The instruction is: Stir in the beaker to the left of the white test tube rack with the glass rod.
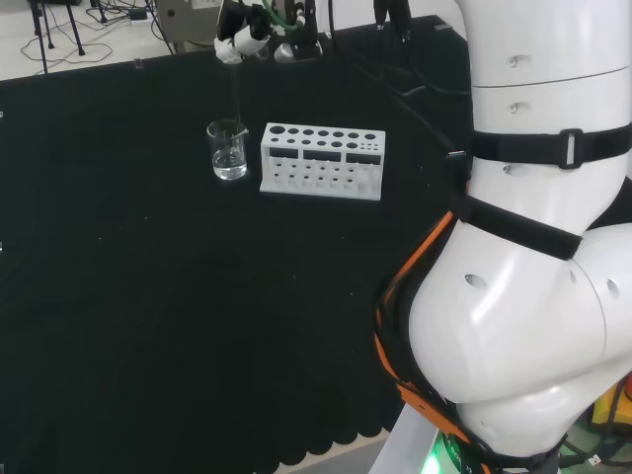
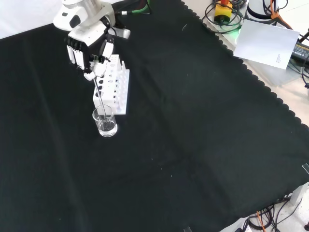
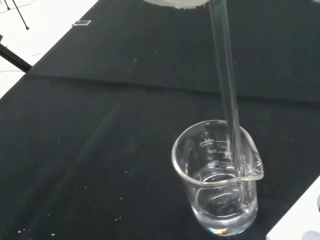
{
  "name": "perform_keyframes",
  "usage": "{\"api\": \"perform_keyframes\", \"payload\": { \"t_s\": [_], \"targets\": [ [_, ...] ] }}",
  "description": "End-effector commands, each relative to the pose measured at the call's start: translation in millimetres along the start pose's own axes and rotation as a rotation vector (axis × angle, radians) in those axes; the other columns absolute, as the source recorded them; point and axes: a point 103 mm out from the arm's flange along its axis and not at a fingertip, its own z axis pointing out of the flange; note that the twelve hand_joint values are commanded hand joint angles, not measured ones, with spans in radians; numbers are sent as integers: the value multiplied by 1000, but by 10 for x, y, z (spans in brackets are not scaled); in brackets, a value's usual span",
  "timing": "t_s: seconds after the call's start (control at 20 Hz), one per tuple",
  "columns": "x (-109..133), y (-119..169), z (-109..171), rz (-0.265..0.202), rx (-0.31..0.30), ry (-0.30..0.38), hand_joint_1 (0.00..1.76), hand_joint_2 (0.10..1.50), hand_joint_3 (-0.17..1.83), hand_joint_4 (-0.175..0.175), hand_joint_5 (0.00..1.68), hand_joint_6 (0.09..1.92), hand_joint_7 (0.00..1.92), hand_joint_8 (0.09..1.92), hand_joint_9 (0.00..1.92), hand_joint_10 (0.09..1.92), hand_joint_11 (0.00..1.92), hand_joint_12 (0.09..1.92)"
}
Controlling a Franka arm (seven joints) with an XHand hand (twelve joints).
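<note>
Hand [image 2: 87, 50]: black and white, seen in the front view hanging above the white rack, fingers curled in and pinching the top of the glass rod; in the head view it sits over the bench's far edge.
Glass rod [image 3: 226, 85]: clear and thin, held near its upper end, running down from the fingers into the beaker; close to upright, with a slight tilt in the wrist view.
Rod tip: inside the beaker, down near the wall on the spout side as the wrist view shows it; whether it touches the bottom I cannot tell.
Beaker [image 1: 228, 150]: small, clear glass, upright on the black cloth, with printed marks on its wall and a pouring lip; a little clear liquid sits in the lower part.
Beaker place: toward the far edge of the bench in the head view, just beside the rack's left end, apart from it; in the front view it stands just below the rack's near end.
Test tube rack [image 1: 322, 160]: white, with rows of round holes on top and slots in its side, standing flat on the cloth; no tubes visible in its holes.
Cloth [image 2: 193, 145]: black, covering the bench, with a scalloped hem along the right edge in the front view.
Arm [image 1: 533, 247]: big white links at the head view's right.
</note>
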Motion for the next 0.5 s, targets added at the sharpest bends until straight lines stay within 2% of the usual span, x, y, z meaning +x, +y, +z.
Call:
{"api": "perform_keyframes", "payload": {
  "t_s": [0.05,0.25,0.5],
  "targets": [
    [373,109,-11,-55,-7,4,1301,1122,-175,-175,1232,284,1155,1059,1760,643,1205,756],
    [488,267,56,-85,4,11,1301,1122,-175,-175,1232,284,1155,1059,1760,643,1206,755],
    [295,362,84,-62,2,22,1301,1122,-175,-175,1232,284,1155,1060,1760,644,1206,755]
  ]
}}
